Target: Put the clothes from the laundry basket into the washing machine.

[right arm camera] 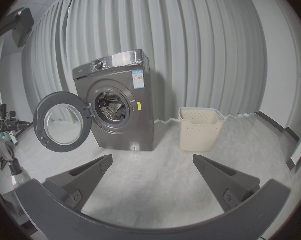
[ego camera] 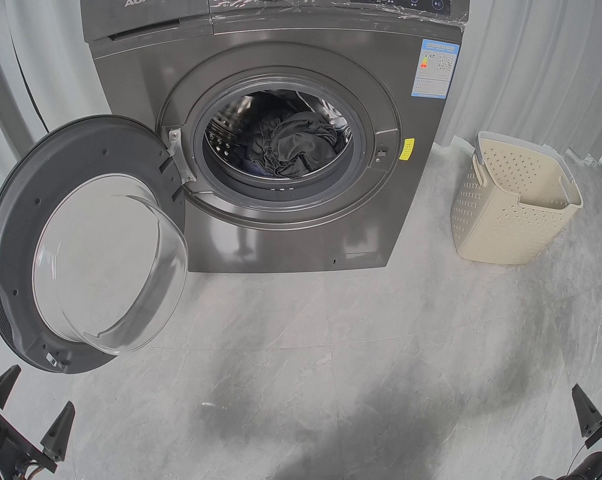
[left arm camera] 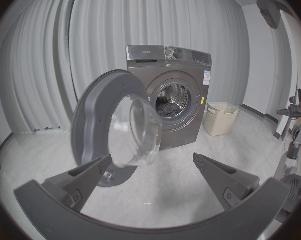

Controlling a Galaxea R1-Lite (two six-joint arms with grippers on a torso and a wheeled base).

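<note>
A grey front-loading washing machine (ego camera: 274,121) stands ahead with its round door (ego camera: 81,248) swung wide to the left. Dark clothes (ego camera: 294,145) lie inside the drum, also seen as dark clothes (left arm camera: 167,109) from the left wrist. A cream perforated laundry basket (ego camera: 514,201) stands on the floor right of the machine; nothing shows inside it. My left gripper (ego camera: 31,405) is low at the near left, open and holding nothing. My right gripper (ego camera: 601,395) is low at the near right, open and holding nothing. Both are well back from the machine.
Pale curtains hang behind the machine and basket. The open door (left arm camera: 114,124) juts into the floor space on the left. Bare grey tiled floor (ego camera: 354,355) lies between me and the machine. My other arm stands off to the side in each wrist view.
</note>
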